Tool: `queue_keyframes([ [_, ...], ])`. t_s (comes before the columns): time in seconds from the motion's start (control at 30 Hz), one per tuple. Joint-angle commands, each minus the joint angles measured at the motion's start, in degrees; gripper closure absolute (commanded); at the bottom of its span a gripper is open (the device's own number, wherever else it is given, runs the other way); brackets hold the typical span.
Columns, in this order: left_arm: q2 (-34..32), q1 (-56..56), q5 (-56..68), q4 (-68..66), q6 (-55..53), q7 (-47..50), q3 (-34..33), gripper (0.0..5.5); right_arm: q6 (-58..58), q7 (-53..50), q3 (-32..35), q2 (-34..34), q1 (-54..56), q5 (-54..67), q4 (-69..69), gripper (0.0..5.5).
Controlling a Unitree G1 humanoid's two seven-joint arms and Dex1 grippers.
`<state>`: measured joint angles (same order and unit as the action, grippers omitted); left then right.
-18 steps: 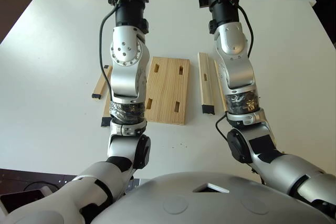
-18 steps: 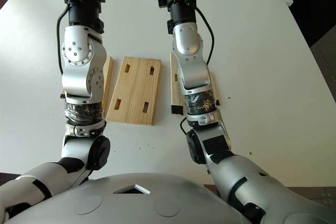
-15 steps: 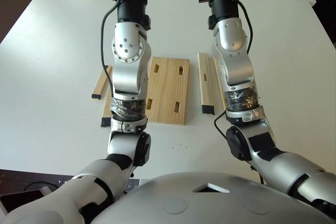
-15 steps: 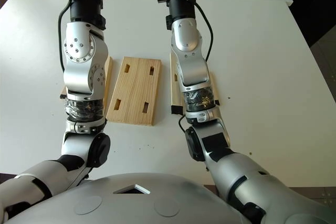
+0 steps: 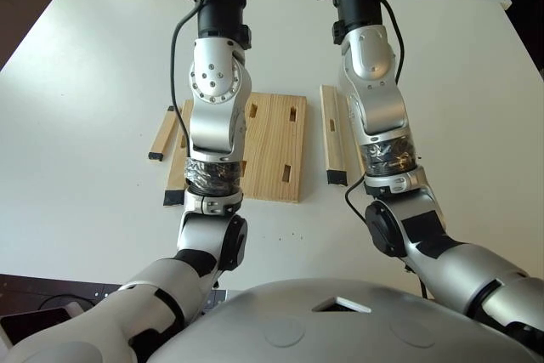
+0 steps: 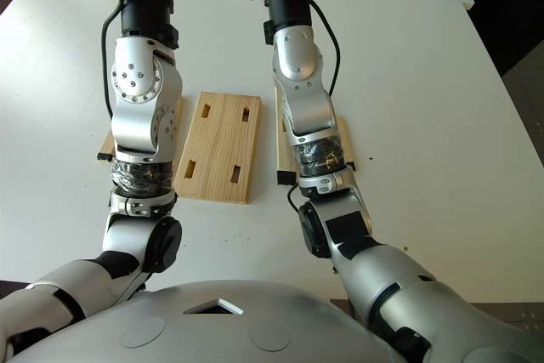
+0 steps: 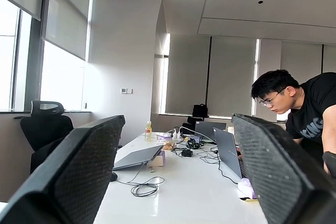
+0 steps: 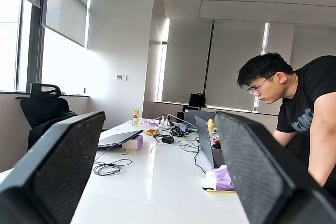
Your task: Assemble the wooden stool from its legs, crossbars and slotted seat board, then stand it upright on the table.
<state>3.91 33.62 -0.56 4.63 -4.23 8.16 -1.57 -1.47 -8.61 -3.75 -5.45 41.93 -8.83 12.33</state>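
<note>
Against the earlier frames, both forearms had swung slightly inward toward each other; the wooden parts had not moved. The left tool (image 7: 178, 182) and right tool (image 8: 157, 182) each had their fingers spread wide with nothing between them, and faced a far desk carrying a laptop (image 7: 137, 157) and a coiled cable (image 7: 144, 188). The seat board (image 5: 270, 146) lay flat on the white table (image 5: 85, 82) between the arms. The left forearm overlay its left edge and part of the left bars (image 5: 163, 133); the right forearm covered the outer of the right bars (image 5: 332, 138). The board was pale, grained, rectangular wood with four slots. The bars were square-section with dark ends.
</note>
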Motion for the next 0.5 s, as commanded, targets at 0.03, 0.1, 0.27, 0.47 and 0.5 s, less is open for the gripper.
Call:
queue_keyframes([
  [0.03,0.6,-1.2,-1.0,0.4,-0.7,0.3,1.1,1.71,-0.3,0.6,-0.4,0.0,-0.6,0.2,-0.8,1.67],
  [0.1,0.9,-1.9,-1.2,0.8,-1.1,0.2,1.7,1.71,-0.4,0.7,-0.7,-0.2,-1.2,0.2,-1.3,1.67],
  [0.27,0.8,-2.8,-1.4,1.3,-1.8,0.0,2.4,1.71,-0.9,0.5,-1.5,-1.3,-2.5,0.1,-2.5,1.67],
  [0.47,0.3,-2.2,-1.5,1.0,-1.9,0.2,2.1,1.71,-1.0,0.5,-1.9,-1.2,-2.5,-0.3,-2.9,1.67],
  [0.5,0.2,-2.2,-1.6,1.2,-1.9,0.4,1.9,1.71,-1.0,0.5,-1.8,-1.0,-2.2,-0.4,-3.0,1.67],
])
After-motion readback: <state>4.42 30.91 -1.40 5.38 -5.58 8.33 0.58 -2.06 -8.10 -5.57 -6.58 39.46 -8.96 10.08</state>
